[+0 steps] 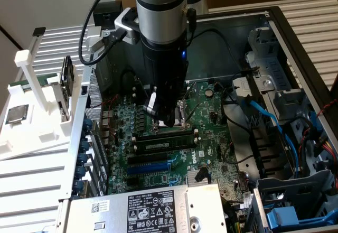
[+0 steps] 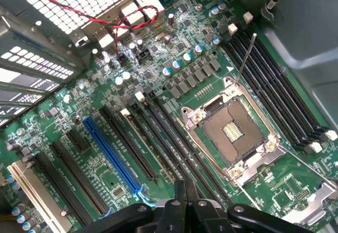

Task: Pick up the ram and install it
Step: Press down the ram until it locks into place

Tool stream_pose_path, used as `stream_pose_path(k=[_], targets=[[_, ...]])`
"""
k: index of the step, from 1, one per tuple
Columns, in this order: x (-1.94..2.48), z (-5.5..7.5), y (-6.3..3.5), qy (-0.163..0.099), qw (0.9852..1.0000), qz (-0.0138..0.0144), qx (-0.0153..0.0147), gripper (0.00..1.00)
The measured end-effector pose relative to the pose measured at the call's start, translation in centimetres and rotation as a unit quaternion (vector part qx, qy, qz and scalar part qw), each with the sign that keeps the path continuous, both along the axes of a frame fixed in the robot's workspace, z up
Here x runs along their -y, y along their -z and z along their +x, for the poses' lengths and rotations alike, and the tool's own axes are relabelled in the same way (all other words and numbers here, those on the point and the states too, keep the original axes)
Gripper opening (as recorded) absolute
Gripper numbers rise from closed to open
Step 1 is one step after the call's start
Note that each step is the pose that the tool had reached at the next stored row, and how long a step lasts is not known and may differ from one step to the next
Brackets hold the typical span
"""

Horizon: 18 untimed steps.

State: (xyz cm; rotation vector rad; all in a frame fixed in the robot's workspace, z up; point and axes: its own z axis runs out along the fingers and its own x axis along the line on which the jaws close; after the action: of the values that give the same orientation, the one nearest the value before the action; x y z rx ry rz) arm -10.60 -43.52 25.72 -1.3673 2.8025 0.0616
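1. Your ram [image 1: 165,138] lies seated lengthwise in a motherboard [image 1: 206,132] slot, just below the hand [image 1: 168,121] in the exterior view.
2. Judge it light, stiff and thin, but fragile; hold it by the long top edge, never the chips.
3. Your hand [image 2: 186,204] is fully closed with fingertips together, gripping nothing, poised just above the ram beside the empty processor socket [image 2: 231,132].

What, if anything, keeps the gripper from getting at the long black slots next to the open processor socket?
Probably nothing, so it likely can. The gripper, shut, hangs just over the board inside the open case. The long black slots lie uncovered below its tips, beside the processor socket. No cable crosses them.
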Motion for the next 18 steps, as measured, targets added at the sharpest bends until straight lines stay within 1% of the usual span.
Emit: stream_pose_path(k=[3,4,6,7,9,10,12,13,14,15,16,18], targets=[[0.00,0.00,0.00,0.019,0.9998,0.0000,0.0000,0.12],[0.00,0.00,0.00,0.033,0.9995,0.0001,0.0000,0.12],[0.00,0.00,0.01,0.046,0.9989,0.0001,0.0000,0.12],[0.00,0.00,0.01,0.059,0.9982,0.0001,0.0000,0.12],[0.00,0.00,0.00,0.072,0.9974,0.0000,0.0000,0.12],[0.00,0.00,0.00,0.086,0.9963,0.0000,0.0000,0.12],[0.00,0.00,0.00,0.098,0.9952,0.0001,0.0000,0.12],[0.00,0.00,0.00,0.112,0.9937,0.0000,0.0000,0.12],[0.00,0.00,0.00,0.118,0.9930,0.0000,0.0000,0.12],[0.00,0.00,0.00,0.137,0.9906,0.0001,0.0000,0.12],[0.00,0.00,0.00,0.156,0.9878,0.0000,0.0000,0.12],[0.00,0.00,0.00,0.168,0.9857,0.0001,0.0000,0.12]])
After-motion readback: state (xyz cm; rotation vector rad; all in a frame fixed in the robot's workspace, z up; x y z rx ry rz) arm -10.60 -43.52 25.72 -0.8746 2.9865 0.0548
